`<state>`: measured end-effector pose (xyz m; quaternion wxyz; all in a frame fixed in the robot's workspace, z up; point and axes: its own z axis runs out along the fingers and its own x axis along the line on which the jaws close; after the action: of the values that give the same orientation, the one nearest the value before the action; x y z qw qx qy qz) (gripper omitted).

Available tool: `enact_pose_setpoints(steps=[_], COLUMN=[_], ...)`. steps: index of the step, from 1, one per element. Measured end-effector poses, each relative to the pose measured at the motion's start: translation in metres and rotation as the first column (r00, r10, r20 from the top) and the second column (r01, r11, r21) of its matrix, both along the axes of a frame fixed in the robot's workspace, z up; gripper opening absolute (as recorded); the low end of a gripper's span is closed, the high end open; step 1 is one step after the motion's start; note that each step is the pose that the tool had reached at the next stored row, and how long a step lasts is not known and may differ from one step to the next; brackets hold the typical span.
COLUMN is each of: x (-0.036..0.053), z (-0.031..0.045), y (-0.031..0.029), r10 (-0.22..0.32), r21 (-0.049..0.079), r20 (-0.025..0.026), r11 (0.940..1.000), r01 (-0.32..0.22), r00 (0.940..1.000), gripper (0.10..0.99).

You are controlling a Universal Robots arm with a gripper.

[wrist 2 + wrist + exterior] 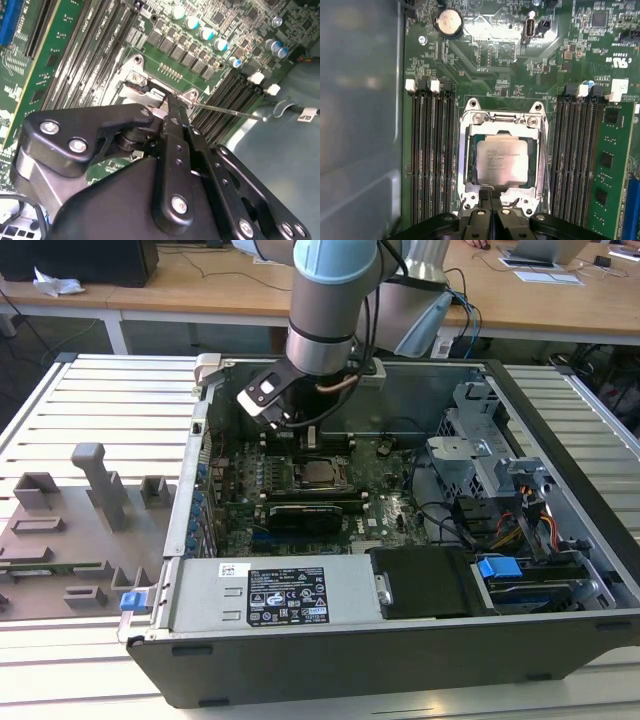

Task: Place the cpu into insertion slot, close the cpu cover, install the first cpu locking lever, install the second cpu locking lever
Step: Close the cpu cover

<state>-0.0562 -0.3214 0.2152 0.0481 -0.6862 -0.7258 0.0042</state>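
The cpu (502,161), a silver-topped square chip, lies flat in the insertion slot (471,150) on the green motherboard (500,60). The cpu cover (501,119), a silver metal frame, lies down around it. My gripper (490,192) is shut, its black fingertips together and touching the cover's edge, with nothing seen held between them. In the second wrist view the gripper (170,111) tips sit at the socket bracket, and a thin wire locking lever (227,111) sticks out across the memory slots. In the exterior view the gripper (308,435) hangs just behind the cpu (320,473).
Black memory slots (430,160) flank the socket on both sides, with a green module (612,170) beyond. The grey case wall (360,125) stands close by. A black expansion card (310,512), power supply (270,595) and drive cage (480,460) crowd the case. Grey fixtures (80,530) lie outside.
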Motion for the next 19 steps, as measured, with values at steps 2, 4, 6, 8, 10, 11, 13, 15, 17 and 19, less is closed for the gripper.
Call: enact_pose_setpoints(steps=[2, 4, 6, 8, 10, 11, 13, 15, 17, 19], x=[-0.0005, -0.0011, -0.0019, -0.0021, -0.0018, -0.0011, 0.0039, 0.0113, 0.0193, 0.0229], z=[-0.0039, -0.0072, -0.0097, -0.0100, -0.0101, -0.0101, -0.0100, -0.0100, -0.0100, -0.0079], y=[-0.0004, -0.0005, -0.0008, -0.0010, -0.0013, -0.0013, -0.0015, -0.0015, -0.0015, -0.0014], r10=[0.000, 0.000, 0.000, 0.001, 0.003, 0.003, 0.003, 0.003, 0.003, 0.003], r21=[0.002, 0.004, 0.013, 0.016, 0.018, 0.019, 0.020, 0.022, 0.023, 0.023], r20=[0.0000, 0.0000, 0.0000, -0.0001, 0.0000, 0.0001, -0.0005, -0.0026, -0.0047, -0.0048], r11=[1.0000, 1.0000, 0.9999, 0.9999, 0.9998, 0.9998, 0.9998, 0.9998, 0.9997, 0.9997], r01=[0.000, 0.000, 0.000, -0.001, -0.003, -0.003, -0.003, -0.003, -0.003, -0.003], r00=[1.0000, 1.0000, 1.0000, 1.0000, 1.0000, 1.0000, 1.0000, 1.0000, 1.0000, 1.0000], gripper=[0.106, 0.106, 0.106, 0.106, 0.106, 0.106, 0.106, 0.106, 0.106, 0.106])
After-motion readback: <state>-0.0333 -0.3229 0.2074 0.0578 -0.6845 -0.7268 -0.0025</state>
